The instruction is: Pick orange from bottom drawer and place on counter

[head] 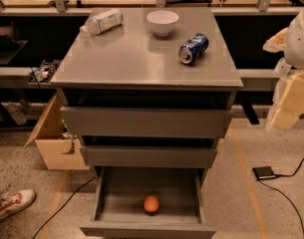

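Small round orange fruit point(151, 203) in open grey bottom drawer point(119, 195).
Cream gripper point(287, 106) is up and right of the drawer; its grip I cannot tell.

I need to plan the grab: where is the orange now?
The orange lies in the open bottom drawer, near its front middle. The gripper hangs at the picture's right edge, right of the counter.

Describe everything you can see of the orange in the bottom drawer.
The orange is small, round, evenly orange with matte-looking skin. It rests on the grey floor of the open bottom drawer, near the middle, toward the front, apart from its walls. Nothing else touches it; the pincer hangs at the view's right edge, well away.
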`<control>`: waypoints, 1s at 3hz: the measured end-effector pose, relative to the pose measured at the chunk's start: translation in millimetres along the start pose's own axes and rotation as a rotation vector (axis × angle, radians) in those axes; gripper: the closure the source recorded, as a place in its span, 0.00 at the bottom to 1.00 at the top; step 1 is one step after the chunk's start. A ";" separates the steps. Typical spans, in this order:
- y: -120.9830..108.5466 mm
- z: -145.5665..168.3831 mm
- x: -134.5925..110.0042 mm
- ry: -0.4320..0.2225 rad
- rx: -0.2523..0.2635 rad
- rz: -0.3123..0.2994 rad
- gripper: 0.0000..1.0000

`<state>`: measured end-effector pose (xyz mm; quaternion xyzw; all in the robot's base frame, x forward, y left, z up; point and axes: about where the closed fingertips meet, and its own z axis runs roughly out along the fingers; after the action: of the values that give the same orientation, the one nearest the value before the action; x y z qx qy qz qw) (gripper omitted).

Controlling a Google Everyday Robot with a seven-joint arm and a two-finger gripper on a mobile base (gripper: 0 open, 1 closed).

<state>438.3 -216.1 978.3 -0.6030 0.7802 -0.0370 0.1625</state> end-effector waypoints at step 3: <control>6.8 72.2 -5.7 0.038 -0.053 0.122 0.00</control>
<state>454.8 -198.9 909.6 -0.5575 0.8192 -0.0178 0.1338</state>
